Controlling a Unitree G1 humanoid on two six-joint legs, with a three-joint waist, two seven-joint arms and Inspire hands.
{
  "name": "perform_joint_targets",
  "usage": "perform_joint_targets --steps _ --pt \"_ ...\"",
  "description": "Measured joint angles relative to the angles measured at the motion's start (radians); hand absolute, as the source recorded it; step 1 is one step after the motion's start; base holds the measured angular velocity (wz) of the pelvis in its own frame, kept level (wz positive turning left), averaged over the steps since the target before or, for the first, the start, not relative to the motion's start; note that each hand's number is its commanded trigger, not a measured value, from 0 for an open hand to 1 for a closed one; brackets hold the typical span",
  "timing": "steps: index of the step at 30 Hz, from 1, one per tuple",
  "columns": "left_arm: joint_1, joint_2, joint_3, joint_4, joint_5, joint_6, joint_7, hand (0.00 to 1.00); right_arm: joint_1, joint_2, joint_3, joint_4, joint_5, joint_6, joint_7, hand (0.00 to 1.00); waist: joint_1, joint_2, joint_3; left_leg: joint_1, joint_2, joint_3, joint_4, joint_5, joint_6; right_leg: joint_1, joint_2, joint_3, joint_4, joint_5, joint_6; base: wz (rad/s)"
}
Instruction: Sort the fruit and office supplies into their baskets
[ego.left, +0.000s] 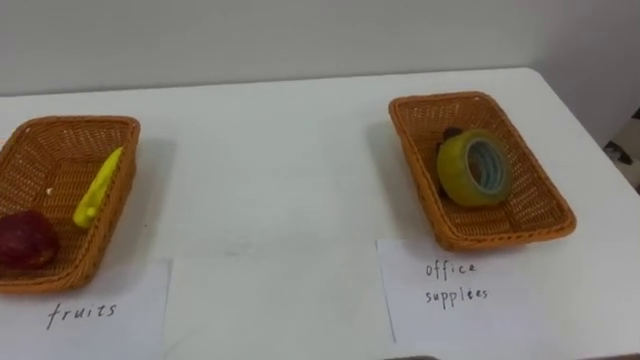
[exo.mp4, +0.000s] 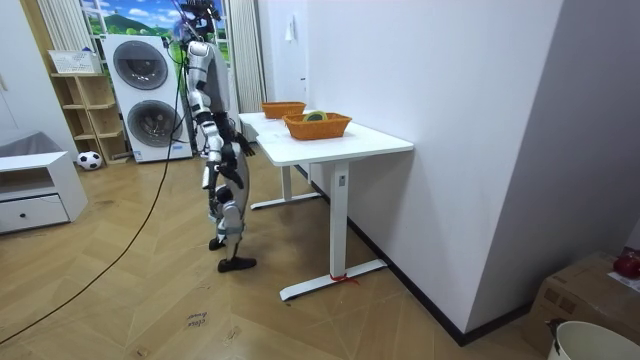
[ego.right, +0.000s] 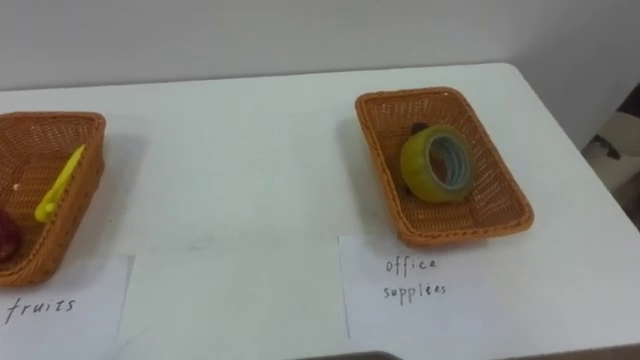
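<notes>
Tape roll (ego.left: 473, 168) sits in the right basket (ego.left: 548, 213), yellow fruit (ego.left: 97, 186) in the left basket (ego.left: 70, 125), both beyond the hands (exo.mp4: 245, 150). Both hands are open.

Both eye views look down from the robot's head, close over the white surface (ego.left: 290, 170), facing the wall behind it. The room view stands well back on the floor, side-on to the robot; all three share the office-supplies basket (exo.mp4: 318, 128).
</notes>
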Motion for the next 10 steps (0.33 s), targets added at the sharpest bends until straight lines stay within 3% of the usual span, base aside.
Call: perform_joint_targets --steps 5,10 --pt "-0.002 -0.006 -0.008 0.005 0.001 0.004 0.0 0.0 -0.026 0.001 0.149 0.038 -0.168 0.02 0.162 0.0 0.049 -0.001 -0.0002 0.001 0.0 -0.008 0.007 0.0 0.0 0.001 0.0 0.001 -0.001 0.0 0.0 0.02" --pt "-0.04 -0.021 -0.046 0.043 0.004 0.003 0.002 0.0 -0.04 0.005 0.266 0.039 -0.295 0.02 0.283 0.0 0.066 0.002 0.0057 0.004 -0.003 -0.039 0.008 0.0 0.0 0.028 0.0 -0.008 -0.022 -0.001 0.0 0.17"
